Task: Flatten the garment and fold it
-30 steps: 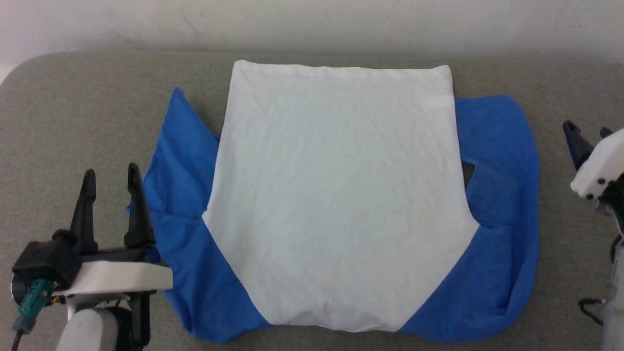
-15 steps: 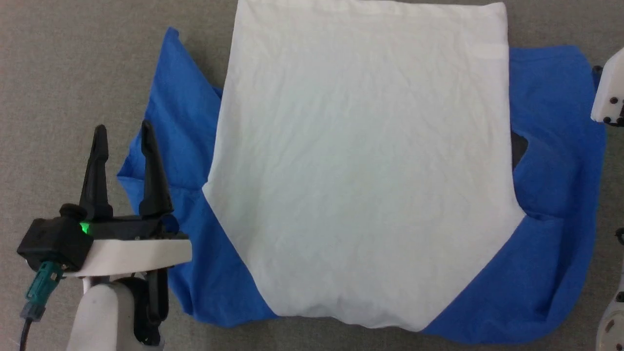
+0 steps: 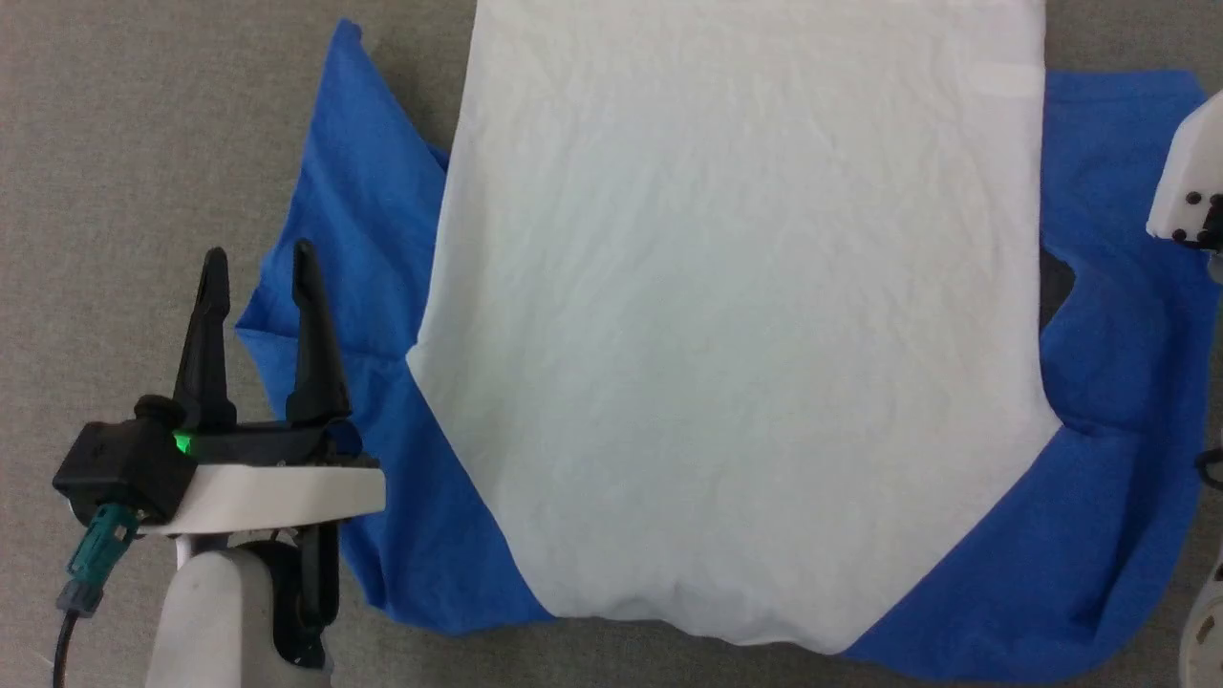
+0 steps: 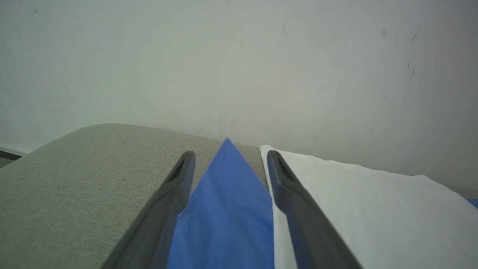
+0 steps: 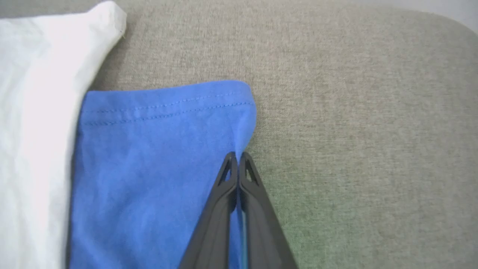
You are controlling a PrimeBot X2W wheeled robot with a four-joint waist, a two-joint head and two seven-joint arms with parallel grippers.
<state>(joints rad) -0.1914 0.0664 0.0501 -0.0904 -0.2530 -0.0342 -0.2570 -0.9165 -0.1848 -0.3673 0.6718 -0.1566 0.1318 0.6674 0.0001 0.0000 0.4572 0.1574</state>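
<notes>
A white garment (image 3: 736,334) with bright blue sleeves lies spread out on a grey fabric surface (image 3: 115,191).

The left gripper (image 3: 258,258) has its two long dark fingers well apart, with nothing gripped between them. Its tips sit over the outer edge of the left blue sleeve (image 3: 363,248). The garment's white body begins just past its inner finger, on the side toward the other arm. Looking along those fingers, a pointed fold of blue cloth runs up between them and on past their tips. The white panel lies beside the inner finger and bare grey surface beside the outer one. A pale wall (image 4: 239,56) stands ahead of the tips.

The right gripper (image 5: 237,155) has its fingers pressed together, pinching the outer side edge of the right blue sleeve (image 5: 157,157). A sliver of blue shows between the fingers. The stitched cuff hem lies just ahead of its tips. The white body is off to its inner side, beyond the width of the sleeve, and grey surface lies at its outer side.
</notes>
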